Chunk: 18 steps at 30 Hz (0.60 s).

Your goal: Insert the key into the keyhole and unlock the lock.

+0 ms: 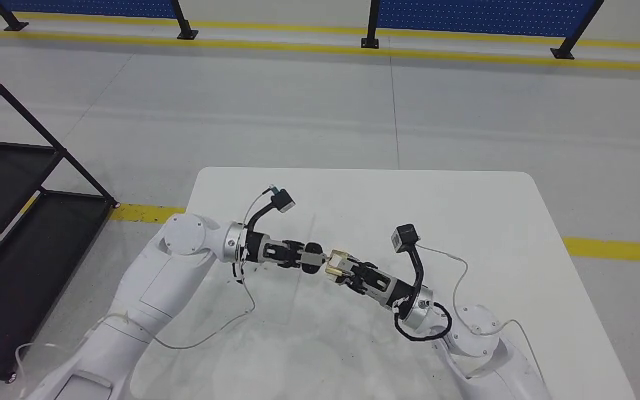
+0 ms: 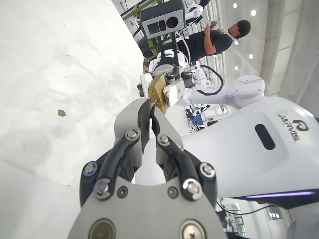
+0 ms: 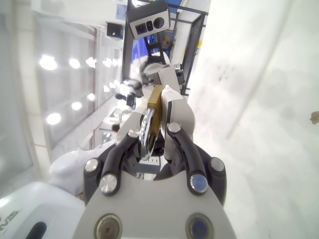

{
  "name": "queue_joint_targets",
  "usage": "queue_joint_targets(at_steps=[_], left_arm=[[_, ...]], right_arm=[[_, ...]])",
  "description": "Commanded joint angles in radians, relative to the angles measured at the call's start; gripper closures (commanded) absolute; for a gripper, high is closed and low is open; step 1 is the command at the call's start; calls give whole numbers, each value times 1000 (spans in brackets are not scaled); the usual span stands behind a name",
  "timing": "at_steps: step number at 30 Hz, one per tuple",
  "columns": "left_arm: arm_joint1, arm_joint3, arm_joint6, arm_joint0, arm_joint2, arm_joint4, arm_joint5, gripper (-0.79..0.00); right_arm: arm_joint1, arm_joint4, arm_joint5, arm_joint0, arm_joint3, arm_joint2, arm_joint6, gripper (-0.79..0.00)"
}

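A brass padlock (image 1: 337, 262) is held in the air over the white table (image 1: 480, 220), between my two arms. My right gripper (image 3: 154, 111) is shut on the padlock (image 3: 155, 103), whose silver shackle (image 3: 147, 128) points back toward the wrist. My left gripper (image 2: 152, 106) is shut on a small key (image 2: 155, 102), most of it hidden between the black pads. The key's tip touches the end face of the padlock (image 2: 157, 89). In the top view my left gripper (image 1: 312, 258) and right gripper (image 1: 348, 270) meet tip to tip.
A small brown speck (image 2: 61, 112) lies on the table below the grippers. A black rack (image 1: 40, 220) stands on the floor left of the table. Bare tabletop stretches to the right and far side of the arms.
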Motion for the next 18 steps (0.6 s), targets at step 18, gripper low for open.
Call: queue_joint_targets(at_steps=[18], left_arm=[[6, -22, 33, 28, -20, 18, -90, 0]], right_arm=[[3, 23, 15, -3, 3, 2, -6, 0]])
